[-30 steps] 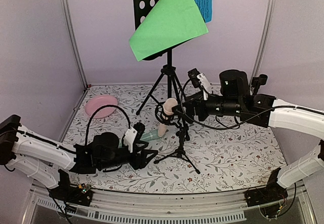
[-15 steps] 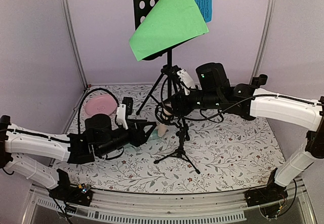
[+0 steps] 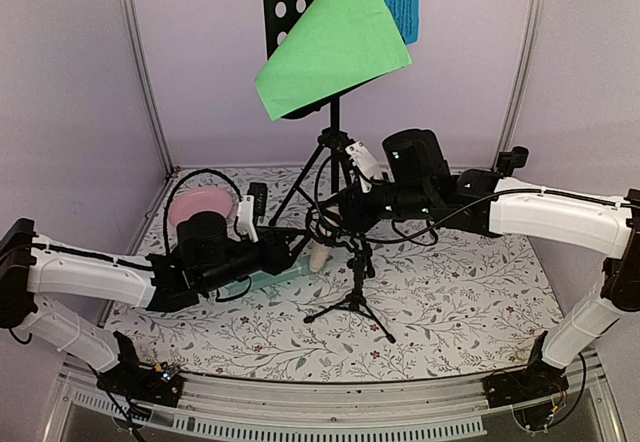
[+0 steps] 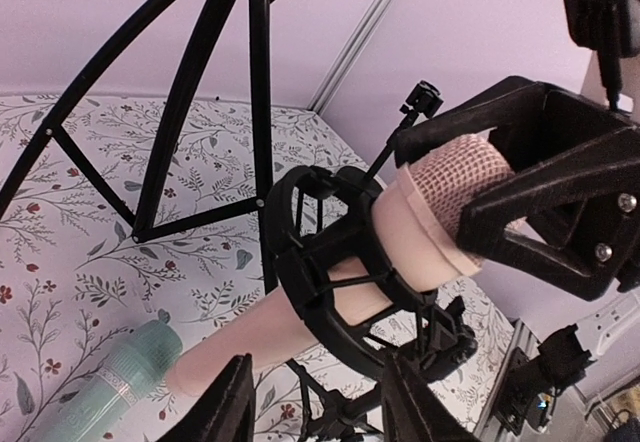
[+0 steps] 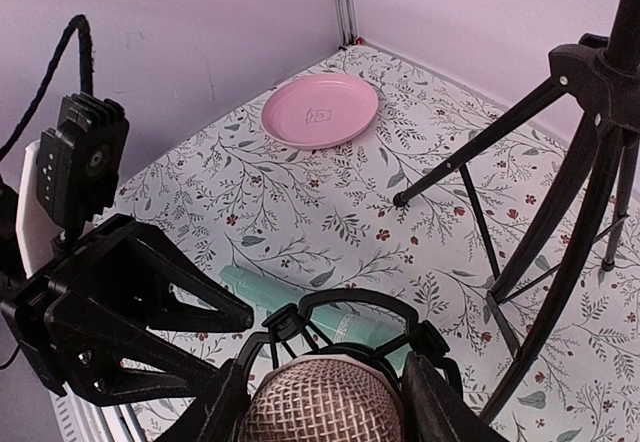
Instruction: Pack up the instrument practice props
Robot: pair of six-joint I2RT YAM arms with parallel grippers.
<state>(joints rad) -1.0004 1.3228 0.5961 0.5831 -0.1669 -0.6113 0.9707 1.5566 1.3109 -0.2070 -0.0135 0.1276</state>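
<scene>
Right end effector (image 5: 325,370) clasps beige microphone (image 4: 405,237), ringed by shock mount (image 4: 283,252); left end effector (image 4: 315,364) half-open, empty. Only top view shows green sheet (image 3: 335,47).

The beige mesh-headed plastic microphone (image 4: 340,307) is seated in the black ring mount (image 4: 280,252), its head set between the right gripper (image 5: 325,407) fingers, just ahead of the left gripper (image 4: 318,402). The mint cylindrical microphone (image 4: 125,382) is laid beneath it, ahead-left of the left gripper. The round pink plate (image 5: 320,110) is set well ahead of the right gripper.
</scene>
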